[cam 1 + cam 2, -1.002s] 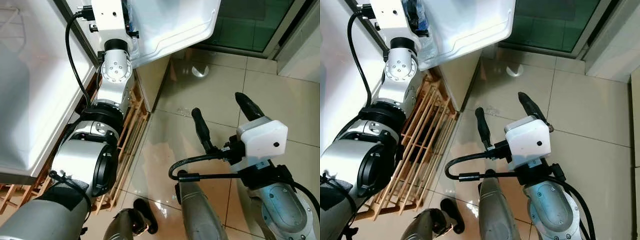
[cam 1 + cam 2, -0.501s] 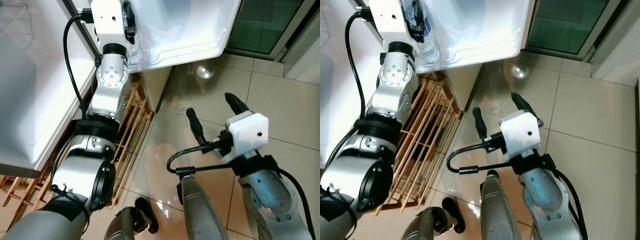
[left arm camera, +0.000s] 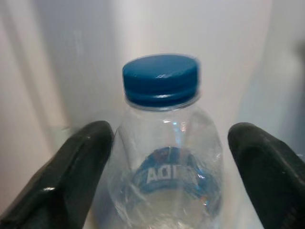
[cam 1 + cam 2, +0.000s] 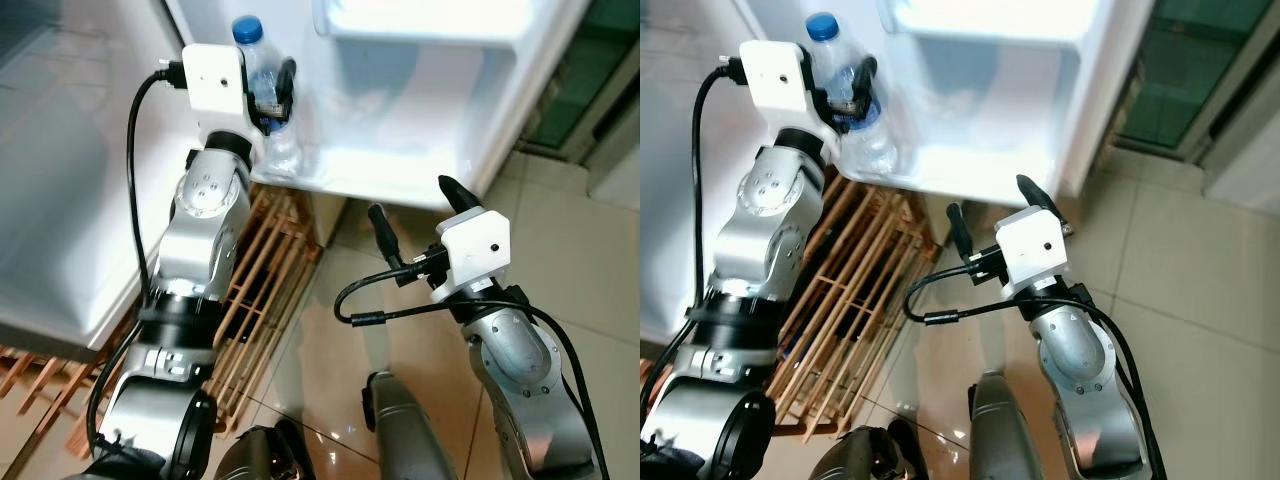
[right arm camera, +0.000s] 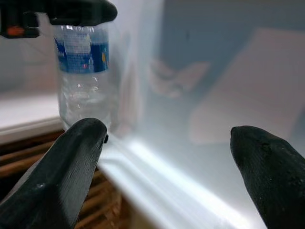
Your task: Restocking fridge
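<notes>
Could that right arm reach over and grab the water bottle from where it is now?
Probably not cleanly. The left gripper is already open around the water bottle at the white fridge, its fingers on either side. The right gripper hangs open, lower and to the side; nothing stands between.

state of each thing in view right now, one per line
bottle: capped, upright, between the left gripper's open fingers at the fridge door
left gripper: open around bottle
right gripper: open, empty, above the floor
fridge door: open
wooden rack: lying flat on the floor
</notes>
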Robot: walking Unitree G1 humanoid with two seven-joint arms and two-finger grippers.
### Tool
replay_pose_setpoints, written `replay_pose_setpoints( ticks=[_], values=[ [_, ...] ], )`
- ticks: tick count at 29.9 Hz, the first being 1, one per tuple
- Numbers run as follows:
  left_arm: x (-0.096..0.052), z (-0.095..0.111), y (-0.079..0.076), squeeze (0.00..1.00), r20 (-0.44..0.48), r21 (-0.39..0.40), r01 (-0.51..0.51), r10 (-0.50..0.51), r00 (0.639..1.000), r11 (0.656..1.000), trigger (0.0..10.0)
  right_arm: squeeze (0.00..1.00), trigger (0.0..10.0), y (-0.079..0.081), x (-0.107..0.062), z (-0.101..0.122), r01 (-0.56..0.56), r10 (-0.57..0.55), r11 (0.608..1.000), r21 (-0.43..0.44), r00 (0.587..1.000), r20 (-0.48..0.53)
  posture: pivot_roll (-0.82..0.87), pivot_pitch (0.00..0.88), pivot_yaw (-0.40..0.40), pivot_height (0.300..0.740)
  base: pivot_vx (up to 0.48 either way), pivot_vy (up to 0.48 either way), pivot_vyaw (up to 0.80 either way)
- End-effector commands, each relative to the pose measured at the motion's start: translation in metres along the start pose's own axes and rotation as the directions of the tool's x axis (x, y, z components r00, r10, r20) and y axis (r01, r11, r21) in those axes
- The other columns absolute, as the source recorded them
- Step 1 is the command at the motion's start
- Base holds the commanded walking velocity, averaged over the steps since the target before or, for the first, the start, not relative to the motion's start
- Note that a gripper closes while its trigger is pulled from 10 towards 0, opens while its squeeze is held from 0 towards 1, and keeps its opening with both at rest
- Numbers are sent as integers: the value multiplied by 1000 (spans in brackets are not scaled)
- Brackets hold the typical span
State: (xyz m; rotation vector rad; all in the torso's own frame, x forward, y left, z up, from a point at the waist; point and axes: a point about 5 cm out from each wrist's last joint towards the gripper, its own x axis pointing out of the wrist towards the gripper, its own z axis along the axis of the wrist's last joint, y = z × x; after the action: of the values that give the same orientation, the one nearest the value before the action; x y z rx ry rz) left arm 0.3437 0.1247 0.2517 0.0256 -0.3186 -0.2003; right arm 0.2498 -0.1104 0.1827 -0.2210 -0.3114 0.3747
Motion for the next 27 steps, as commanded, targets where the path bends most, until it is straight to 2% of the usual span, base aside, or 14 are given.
replay_pose_setpoints(
  ticks=[1, 6, 7, 8, 11, 13, 16, 17, 19, 21, 22, 24, 25, 27],
  values=[
    [-14, -3, 14, 1000, -34, 21, -10, 11, 999, 1000, 10000, 0, 10000, 2, 1, -2, -21, 21, 1000, 14, 1000, 16, -176, 54, 114, 716, 0, 0, 0],
    [-48, -20, 29, 1000, -124, 62, 43, -35, 992, 997, 10000, 0, 10000, 1, 5, -10, -37, 37, 999, 17, 999, 20, -129, 31, 93, 716, 0, 0, 0],
    [-52, -22, 30, 396, -137, 59, 53, -44, 990, 997, 10000, 0, 10000, 1, 5, -11, -40, 40, 999, 18, 999, 21, -121, 25, 88, 716, 0, 0, 0],
    [-58, -26, 31, 0, -150, 49, 61, -53, 987, 997, 10000, 0, 10000, 2, 7, -11, -49, 49, 999, 23, 999, 25, -108, 16, 76, 716, 0, 0, 0],
    [-67, -33, 33, 0, -162, 37, 76, -69, 984, 996, 10000, 0, 10000, 6, 10, -11, -68, 67, 997, 35, 997, 39, -100, 5, 66, 716, 0, 0, 0],
    [-78, -43, 35, 0, -189, -12, 78, -79, 979, 997, 10000, 0, 10000, 10, 16, -8, -87, 84, 995, 45, 995, 63, -92, 0, 51, 716, 0, 0, 0],
    [-88, -53, 33, 0, -222, -16, 88, -90, 971, 996, 10000, 0, 10000, 9, 17, -11, -91, 88, 995, 52, 994, 62, -92, 0, 45, 716, 0, 0, 0],
    [-96, -61, 30, 0, -248, -11, 81, -81, 965, 997, 10000, 0, 10000, 6, 14, -19, -64, 61, 994, 91, 998, 26, -96, 0, 43, 716, 0, 0, 0],
    [-98, -63, 29, 0, -252, -16, 81, -82, 964, 997, 10000, 0, 10000, 4, 13, -21, -50, 49, 993, 109, 999, 13, -96, 0, 43, 716, 0, 0, 0],
    [-105, -67, 29, 0, -265, 6, 47, -44, 963, 999, 10000, 0, 10000, -1, 3, -31, -13, 18, 991, 133, 999, -36, -112, 0, 46, 716, 0, 0, 0],
    [-112, -70, 32, 0, -271, 34, -10, 19, 962, 999, 10000, 0, 10000, -6, -7, -42, 16, -4, 991, 136, 996, -86, -128, 0, 48, 716, 0, 0, 0],
    [-115, -71, 34, 0, -270, 44, -33, 43, 962, 998, 10000, 0, 10000, -8, -11, -46, 22, -9, 991, 131, 995, -102, -128, 0, 48, 716, 0, 0, 0],
    [-122, -76, 37, 0, -283, 42, -106, 114, 952, 993, 10000, 0, 10000, -12, -23, -57, 55, -33, 989, 135, 986, -161, -141, 0, 38, 716, 0, 0, 0],
    [-124, -77, 38, 0, -289, 37, -127, 132, 948, 991, 10000, 0, 10000, -13, -27, -60, 71, -45, 987, 143, 982, -181, -141, 0, 38, 716, 0, 0, 0]
  ],
)
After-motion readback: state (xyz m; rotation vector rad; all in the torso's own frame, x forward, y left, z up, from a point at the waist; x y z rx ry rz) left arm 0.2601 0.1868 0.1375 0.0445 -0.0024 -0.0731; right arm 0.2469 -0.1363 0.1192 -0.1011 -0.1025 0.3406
